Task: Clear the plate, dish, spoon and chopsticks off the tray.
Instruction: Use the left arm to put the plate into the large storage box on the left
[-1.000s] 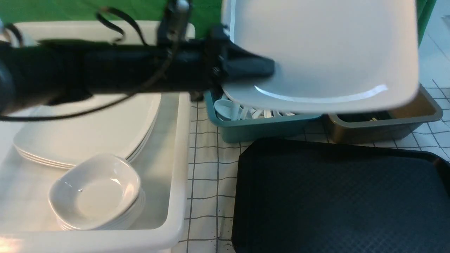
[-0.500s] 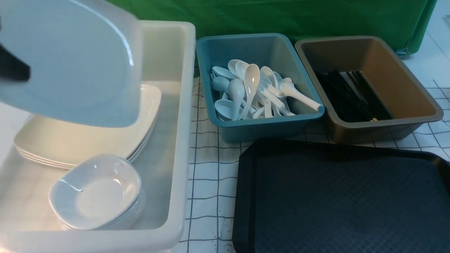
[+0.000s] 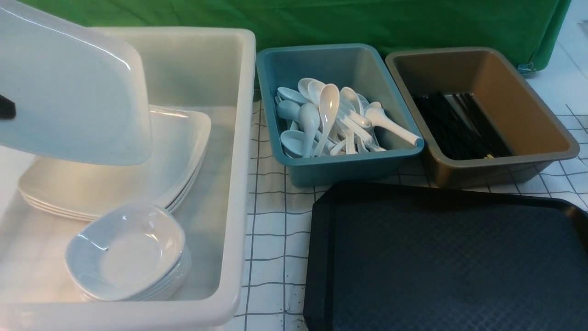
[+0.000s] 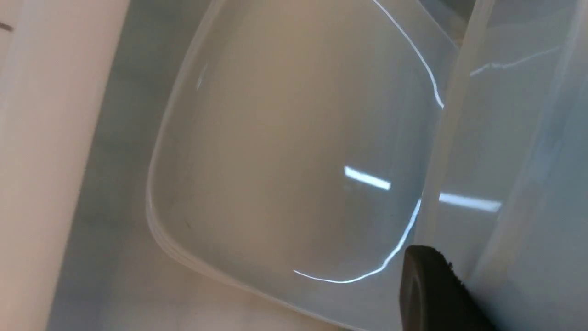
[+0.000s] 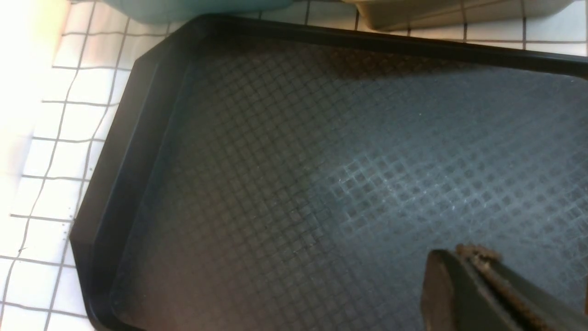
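The large white plate (image 3: 73, 92) hangs tilted over the white tub's (image 3: 239, 138) far left end. My left gripper (image 3: 3, 108) is shut on its rim. In the left wrist view one dark finger (image 4: 427, 289) presses the held plate (image 4: 519, 161) above a stack of plates (image 4: 294, 161); the other finger is hidden behind it. The black tray (image 3: 450, 262) is bare. My right gripper (image 5: 464, 257) hovers shut and empty over the tray (image 5: 275, 161). Small dishes (image 3: 126, 253) are stacked in the white tub. White spoons (image 3: 330, 119) lie in the teal tub, black chopsticks (image 3: 459, 126) in the grey-brown tub.
The teal tub (image 3: 330, 170) and the grey-brown tub (image 3: 496, 168) stand side by side behind the tray. A stack of white plates (image 3: 138, 184) fills the far half of the white tub. A white checked cloth (image 3: 271, 220) covers the table between tub and tray.
The left arm has swung the plate from above the teal tub to the left, over the white tub, and out of the middle of the view. The tubs now show in full.
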`<state>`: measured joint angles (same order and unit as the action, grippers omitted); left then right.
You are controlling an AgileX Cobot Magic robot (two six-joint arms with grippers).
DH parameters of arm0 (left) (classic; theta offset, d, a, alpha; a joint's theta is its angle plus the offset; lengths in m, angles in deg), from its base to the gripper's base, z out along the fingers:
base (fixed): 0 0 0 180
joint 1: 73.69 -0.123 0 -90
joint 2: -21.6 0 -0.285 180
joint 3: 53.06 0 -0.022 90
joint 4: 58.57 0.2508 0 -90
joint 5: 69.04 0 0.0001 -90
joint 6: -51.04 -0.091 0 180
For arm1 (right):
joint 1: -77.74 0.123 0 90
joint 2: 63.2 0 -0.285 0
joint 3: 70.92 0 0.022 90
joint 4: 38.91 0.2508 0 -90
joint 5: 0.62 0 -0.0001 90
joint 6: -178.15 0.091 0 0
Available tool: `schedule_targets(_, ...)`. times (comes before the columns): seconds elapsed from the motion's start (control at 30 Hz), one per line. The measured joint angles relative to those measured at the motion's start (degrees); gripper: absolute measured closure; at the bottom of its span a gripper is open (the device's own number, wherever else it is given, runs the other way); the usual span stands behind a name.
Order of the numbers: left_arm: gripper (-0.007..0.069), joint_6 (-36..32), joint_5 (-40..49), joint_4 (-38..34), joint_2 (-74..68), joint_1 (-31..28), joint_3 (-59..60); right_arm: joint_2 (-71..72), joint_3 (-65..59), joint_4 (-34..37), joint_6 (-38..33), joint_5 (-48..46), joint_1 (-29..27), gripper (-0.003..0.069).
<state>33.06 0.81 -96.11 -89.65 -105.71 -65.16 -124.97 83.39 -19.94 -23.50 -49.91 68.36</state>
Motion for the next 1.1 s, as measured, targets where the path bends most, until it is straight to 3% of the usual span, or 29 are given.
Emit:
schedule_targets(0.2,0.055,0.3,0.1,7.9,-1.2,4.3,-3.7,0.0,0.0,0.0,0.0,0.1,0.0,0.0629)
schedule_targets(0.43,0.055,-0.2,0.4,6.7,-1.9,4.8,-4.0,0.0,0.0,0.0,0.0,0.3,0.0,0.0629)
schedule_targets(0.67,0.055,-7.1,0.3,1.8,-1.9,4.8,-3.2,0.0,0.0,0.1,0.0,0.9,0.0,0.0629)
schedule_targets(0.93,0.055,-9.2,0.3,6.2,-3.6,4.8,-2.3,0.0,0.0,0.1,0.2,1.1,0.0,0.0629)
schedule_targets(1.1,0.055,-11.2,0.1,4.6,-4.8,4.8,-2.1,0.0,0.0,0.1,0.2,1.1,0.0,0.0628)
